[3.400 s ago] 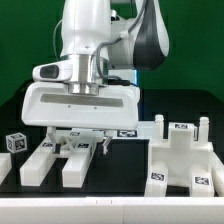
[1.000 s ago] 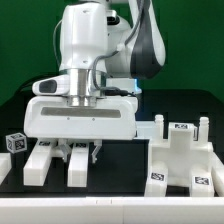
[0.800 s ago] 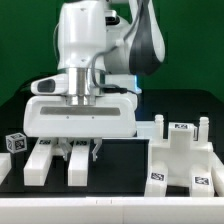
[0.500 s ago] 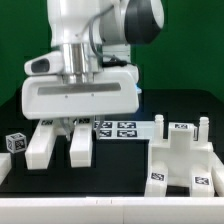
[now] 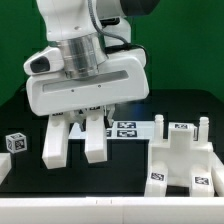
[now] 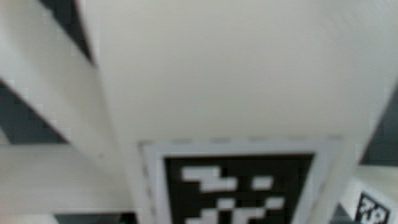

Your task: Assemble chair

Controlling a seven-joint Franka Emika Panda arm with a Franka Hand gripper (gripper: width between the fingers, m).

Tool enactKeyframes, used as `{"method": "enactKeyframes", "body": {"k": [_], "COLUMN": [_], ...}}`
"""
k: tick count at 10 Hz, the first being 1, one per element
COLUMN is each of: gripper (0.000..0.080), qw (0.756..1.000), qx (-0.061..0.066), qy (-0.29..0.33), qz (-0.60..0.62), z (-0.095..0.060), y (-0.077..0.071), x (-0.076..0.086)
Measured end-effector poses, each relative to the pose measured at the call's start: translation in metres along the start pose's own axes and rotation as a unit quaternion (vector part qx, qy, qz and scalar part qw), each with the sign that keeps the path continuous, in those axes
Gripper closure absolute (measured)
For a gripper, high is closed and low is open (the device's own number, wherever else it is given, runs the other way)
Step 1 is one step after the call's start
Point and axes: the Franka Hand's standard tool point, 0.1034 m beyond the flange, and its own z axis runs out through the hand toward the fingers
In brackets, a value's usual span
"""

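Note:
My gripper (image 5: pixel 84 116) is shut on a big white chair part (image 5: pixel 90 92), two chunky legs (image 5: pixel 57 142) joined by a brace. The part is in the air above the black table, slightly tilted. My fingers show at the right leg in the exterior view. In the wrist view the same white part (image 6: pixel 214 80) fills the picture very close up, with a black-and-white tag (image 6: pixel 240 185) on it; no fingers show there. Another white chair part (image 5: pixel 185 155) with tags stands on the table at the exterior view's right, apart from the held one.
A small tagged white block (image 5: pixel 14 143) lies at the exterior view's left. The marker board (image 5: pixel 122 129) lies flat behind the held part. A green wall closes the back. The table's front edge runs along the bottom of the exterior view.
The held pair of joined legs has risen off the table, shifted toward the exterior view's right and tilted. The marker board's tags now show behind it.

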Motion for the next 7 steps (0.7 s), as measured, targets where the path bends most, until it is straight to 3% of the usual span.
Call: {"method": "enactKeyframes", "body": {"k": [1, 3, 5, 7], "gripper": [0.0515, 0.0515, 0.0515, 0.0515], "qw": [0.999, 0.986, 0.966, 0.949], "qx": [0.011, 0.004, 0.003, 0.021], "qy": [-0.043, -0.164, -0.256, -0.315], "qz": [-0.002, -0.011, -0.019, -0.015], "z": [0.0, -0.017, -0.022, -0.011], "y": [-0.004, -0.006, -0.004, 0.003], "x": [-0.002, -0.006, -0.012, -0.011]}}
